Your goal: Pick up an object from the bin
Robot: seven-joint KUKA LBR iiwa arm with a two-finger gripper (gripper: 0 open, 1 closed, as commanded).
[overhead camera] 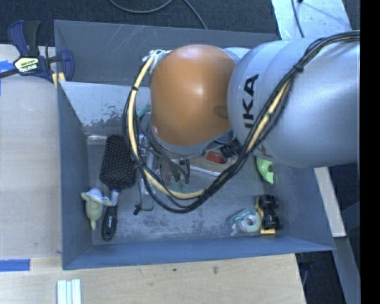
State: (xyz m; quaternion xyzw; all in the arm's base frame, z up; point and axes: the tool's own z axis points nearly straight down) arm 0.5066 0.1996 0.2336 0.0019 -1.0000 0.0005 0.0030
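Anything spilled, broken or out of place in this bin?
Nothing stands out. The black hairbrush and a pale toy lie loose at the left, a tape roll and a yellow-and-black piece at the front right; nothing looks spilled or broken.

The grey metal bin (196,228) carries a black hairbrush (117,162). A pale toy figure (94,204) lies just beside the brush's handle. A whitish ring (245,221) and a black-and-yellow object (268,213) lie well to the brush's right.

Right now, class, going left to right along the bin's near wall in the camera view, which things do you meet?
pale yellowish toy → black hairbrush → whitish ring → black-and-yellow thing
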